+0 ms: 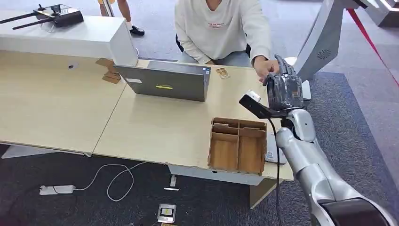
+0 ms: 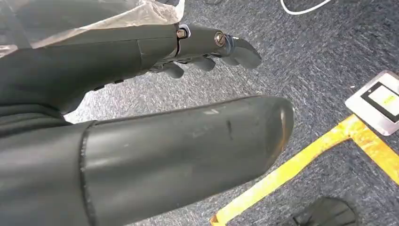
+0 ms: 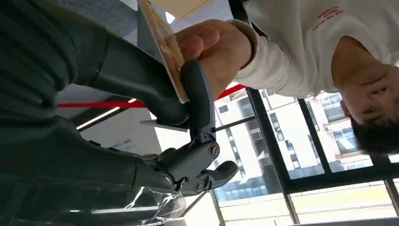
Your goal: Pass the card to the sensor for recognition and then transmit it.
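Note:
My right hand (image 1: 283, 87) is raised above the table's far right corner. In the right wrist view it pinches an orange-brown card (image 3: 164, 47) between thumb and a finger. A seated person's hand (image 3: 214, 44) grips the same card from the other side; this hand (image 1: 263, 69) touches mine in the head view. A second small card (image 1: 222, 72) lies on the table just to the right of the laptop. A flat grey device (image 1: 274, 154) sits at the table's right edge, partly hidden by my right arm. My left hand (image 2: 117, 70) hangs over the carpet, fingers stretched out, holding nothing.
A wooden compartment tray (image 1: 237, 125) stands near the table's front right. A grey laptop (image 1: 164, 82) is mid-table, a remote controller (image 1: 56, 16) on the white counter at the back left. On the floor are a cable (image 1: 113, 181), a small screen device (image 1: 166, 213) and yellow tape (image 2: 301, 162).

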